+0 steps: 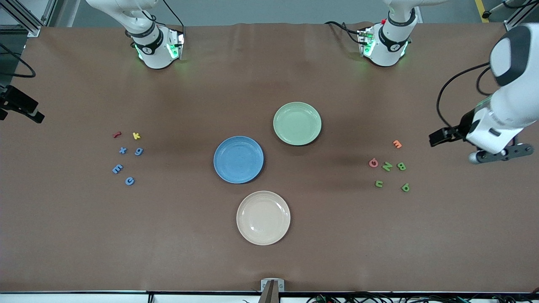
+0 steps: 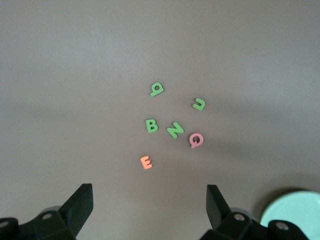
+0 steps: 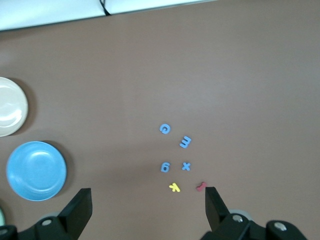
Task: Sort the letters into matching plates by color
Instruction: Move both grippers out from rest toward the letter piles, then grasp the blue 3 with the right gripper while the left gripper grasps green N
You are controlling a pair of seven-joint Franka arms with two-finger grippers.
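Observation:
The blue plate [image 1: 238, 159] and the pale green plate [image 1: 297, 123] sit mid-table. Several blue letters [image 1: 122, 150] lie loose toward the right arm's end, also in the right wrist view as blue letters [image 3: 175, 150]. Several green letters [image 1: 387, 166] lie toward the left arm's end, in the left wrist view as green letters [image 2: 151, 125]. My left gripper [image 1: 504, 153] hangs open and empty in the air beside the green group; left gripper [image 2: 150, 189]. My right gripper [image 3: 147, 195] hangs open and empty above the table by the blue group.
A cream plate [image 1: 263, 217] lies nearer the front camera than the blue plate. A red letter [image 1: 117, 134] and a yellow letter [image 1: 136, 135] lie beside the blue ones. A pink letter [image 1: 373, 162] and an orange letter [image 1: 397, 144] lie among the green ones.

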